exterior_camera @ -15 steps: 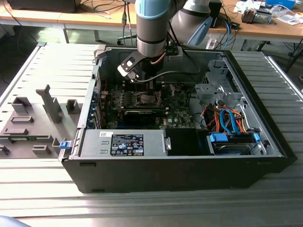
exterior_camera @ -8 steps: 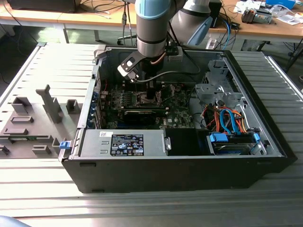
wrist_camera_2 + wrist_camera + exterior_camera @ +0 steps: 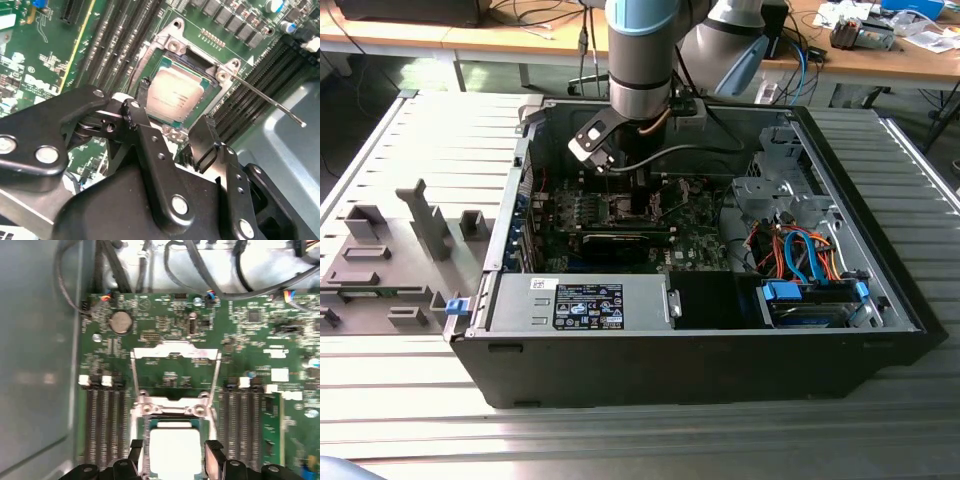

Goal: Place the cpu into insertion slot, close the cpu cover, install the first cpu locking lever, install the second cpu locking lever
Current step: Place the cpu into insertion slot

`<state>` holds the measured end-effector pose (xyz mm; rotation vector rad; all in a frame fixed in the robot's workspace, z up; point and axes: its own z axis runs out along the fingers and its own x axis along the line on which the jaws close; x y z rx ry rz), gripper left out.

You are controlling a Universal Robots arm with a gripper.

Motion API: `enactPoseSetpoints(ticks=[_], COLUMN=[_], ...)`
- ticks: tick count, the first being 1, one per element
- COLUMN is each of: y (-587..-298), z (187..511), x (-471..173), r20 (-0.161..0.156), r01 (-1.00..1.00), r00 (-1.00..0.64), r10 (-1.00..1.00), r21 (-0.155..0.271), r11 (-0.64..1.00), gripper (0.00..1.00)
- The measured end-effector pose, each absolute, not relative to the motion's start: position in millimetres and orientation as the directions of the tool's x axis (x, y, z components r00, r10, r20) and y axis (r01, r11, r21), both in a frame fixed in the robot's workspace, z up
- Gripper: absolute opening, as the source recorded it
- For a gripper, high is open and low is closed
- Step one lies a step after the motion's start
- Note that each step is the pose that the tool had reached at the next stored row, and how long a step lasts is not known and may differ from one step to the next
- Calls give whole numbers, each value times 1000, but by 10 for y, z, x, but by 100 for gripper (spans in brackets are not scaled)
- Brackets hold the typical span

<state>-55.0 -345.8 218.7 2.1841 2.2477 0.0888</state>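
Observation:
The cpu (image 3: pixel 175 94), a flat silver-grey square, lies in the insertion slot (image 3: pixel 172 46), whose silver rim sits on the green board. It also shows in the first wrist view as the cpu (image 3: pixel 172 450). My gripper (image 3: pixel 176 106) hangs right over it, open, with one black fingertip on each side of the chip and a small gap at each. The cpu cover (image 3: pixel 175 354) stands flipped up behind the slot, a thin silver frame with its middle cut out. A thin locking lever (image 3: pixel 270 100) sticks out sideways from the slot's corner. In the exterior view the gripper (image 3: pixel 638 195) reaches down into the computer case (image 3: pixel 700 350).
Rows of black memory slots (image 3: pixel 102 425) flank the socket on both sides. Cables (image 3: pixel 210 270) run along the case wall behind the board. Orange and blue cables (image 3: pixel 800 250) and a drive bay fill the case on the exterior view's right. Grey fixtures (image 3: pixel 390 260) stand outside on that view's left.

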Motion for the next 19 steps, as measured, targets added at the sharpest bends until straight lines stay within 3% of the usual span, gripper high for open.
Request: enactPoseSetpoints(ticks=[7,9,13,19], y=[-3450,-3341,-3311,-3311], z=[2187,2185,2183,2180], x=[-550,-550,-550,-550], r20=[28,-10,-13,-13], r01=[997,997,997,997], r00=[-69,-69,-69,-69], r10=[997,998,998,998], r21=[44,42,42,42], r11=[68,70,70,70], gripper=[60,60,60,85])
